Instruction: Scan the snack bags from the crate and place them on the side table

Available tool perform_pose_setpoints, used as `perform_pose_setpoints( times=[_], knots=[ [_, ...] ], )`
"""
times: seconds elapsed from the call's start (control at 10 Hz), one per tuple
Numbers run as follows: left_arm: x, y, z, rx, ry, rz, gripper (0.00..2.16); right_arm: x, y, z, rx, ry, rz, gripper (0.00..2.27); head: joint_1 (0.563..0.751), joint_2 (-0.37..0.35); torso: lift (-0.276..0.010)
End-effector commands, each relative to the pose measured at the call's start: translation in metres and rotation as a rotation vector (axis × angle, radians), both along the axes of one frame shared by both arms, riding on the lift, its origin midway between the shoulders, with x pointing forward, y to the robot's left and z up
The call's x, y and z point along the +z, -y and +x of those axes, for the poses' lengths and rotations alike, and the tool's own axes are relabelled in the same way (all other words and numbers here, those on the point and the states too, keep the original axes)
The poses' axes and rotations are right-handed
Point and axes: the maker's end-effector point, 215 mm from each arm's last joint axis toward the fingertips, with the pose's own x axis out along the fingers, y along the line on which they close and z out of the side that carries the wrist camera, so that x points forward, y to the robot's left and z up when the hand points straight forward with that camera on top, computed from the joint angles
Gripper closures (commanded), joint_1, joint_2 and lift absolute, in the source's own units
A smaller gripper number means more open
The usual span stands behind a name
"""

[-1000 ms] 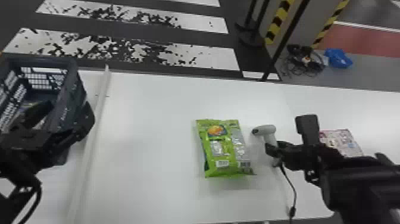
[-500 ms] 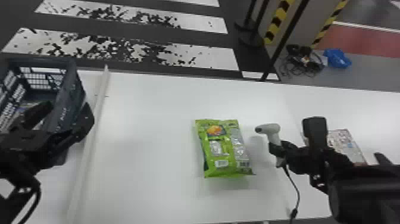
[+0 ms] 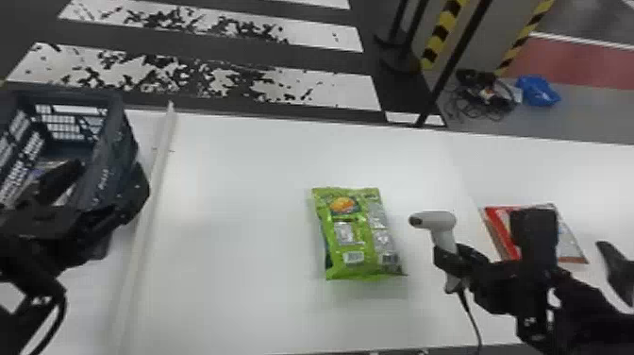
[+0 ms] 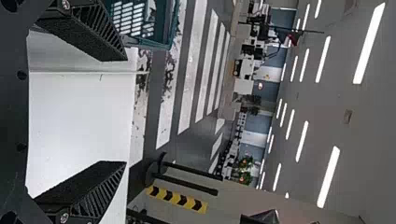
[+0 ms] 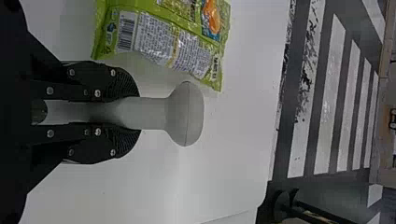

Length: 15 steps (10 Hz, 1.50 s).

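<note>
Two right fingers (image 3: 464,260) clamp one scanner (image 3: 438,221) near one bag (image 3: 358,243), left fingers (image 3: 62,179) gape empty

I observe a snack bag (image 3: 351,231) of glossy film. Left of the bag: crate (image 3: 113,146), matt plastic. Right of the bag: scanner (image 3: 442,222), smooth plastic.

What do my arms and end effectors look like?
Left arm and right arm are black, a dark cable looping by the left. Left end effector: black wedge-shaped ribbed fingers; right end effector: black, rounded ribbed ends; both with silver screws.
</note>
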Motion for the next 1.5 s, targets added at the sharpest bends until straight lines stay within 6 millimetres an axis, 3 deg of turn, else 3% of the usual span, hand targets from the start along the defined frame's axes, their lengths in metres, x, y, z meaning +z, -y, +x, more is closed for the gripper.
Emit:
perform_pose_setpoints(
  times=[0.0, 0.5, 1.0, 1.4],
  knots=[
    [-0.001, -0.002, -0.001, 0.004, 0.000, 0.000, 0.08, -0.001, -0.009, -0.024, 0.000, -0.048, 0.017, 2.22, 0.695, -0.167, -0.094],
    [-0.004, -0.010, -0.005, 0.019, -0.004, 0.001, 0.08, 0.001, -0.043, -0.071, 0.016, -0.158, 0.096, 2.22, 0.695, -0.120, -0.094],
    [-0.004, -0.010, -0.005, 0.018, -0.002, 0.001, 0.08, 0.000, -0.071, -0.067, 0.066, -0.157, 0.132, 2.22, 0.695, -0.072, -0.094],
    [-0.004, -0.009, -0.005, 0.016, -0.004, 0.000, 0.08, -0.001, -0.073, -0.069, 0.071, -0.168, 0.134, 2.22, 0.695, -0.058, -0.094]
  ],
)
